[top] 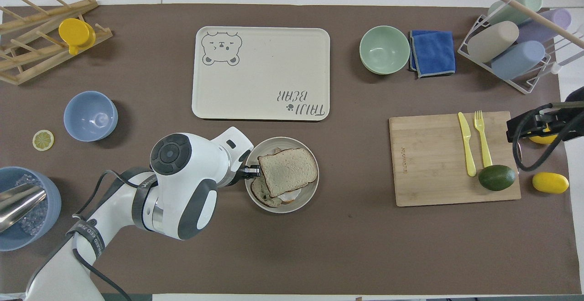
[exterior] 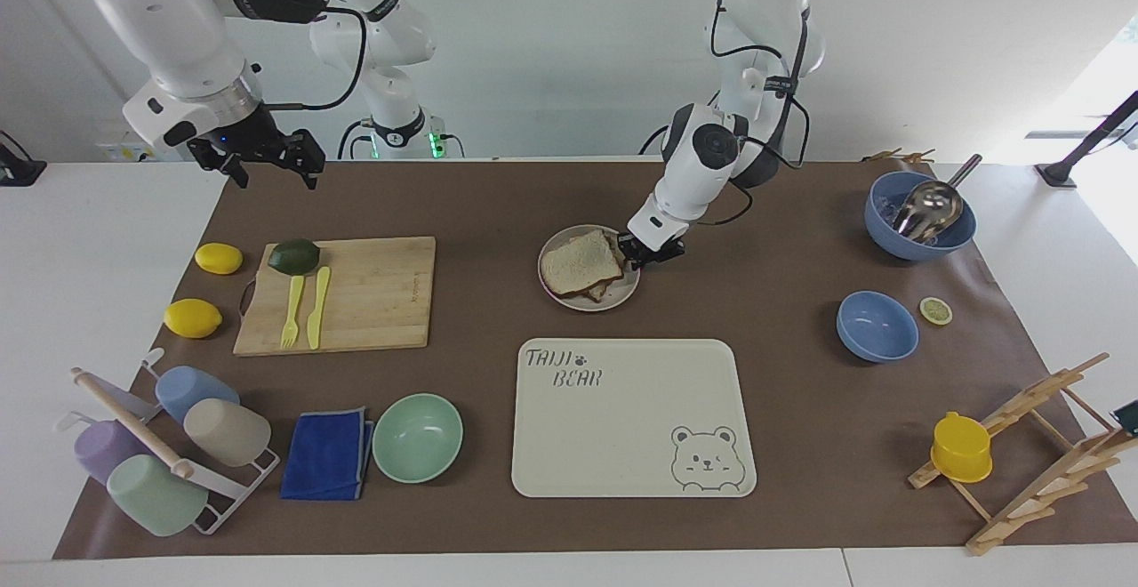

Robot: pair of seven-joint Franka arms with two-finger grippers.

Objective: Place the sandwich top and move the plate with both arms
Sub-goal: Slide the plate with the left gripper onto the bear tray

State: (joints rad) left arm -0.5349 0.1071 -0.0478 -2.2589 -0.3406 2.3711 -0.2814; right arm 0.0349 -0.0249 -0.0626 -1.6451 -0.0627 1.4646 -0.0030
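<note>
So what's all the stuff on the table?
Round beige-grey plate: 1, mid-table
Pale bread sandwich top: 1, on plate
Cream bear tray: 1, farther than plate
Blue bowls: 2, left arm's end, one with a metal scoop
Mint green bowl: 1, beside folded blue cloth
Bamboo board: 1, holds yellow fork, knife, avocado
Lemons: 2, beside board
Left hand: at plate rim
Right hand: raised, waiting
</note>
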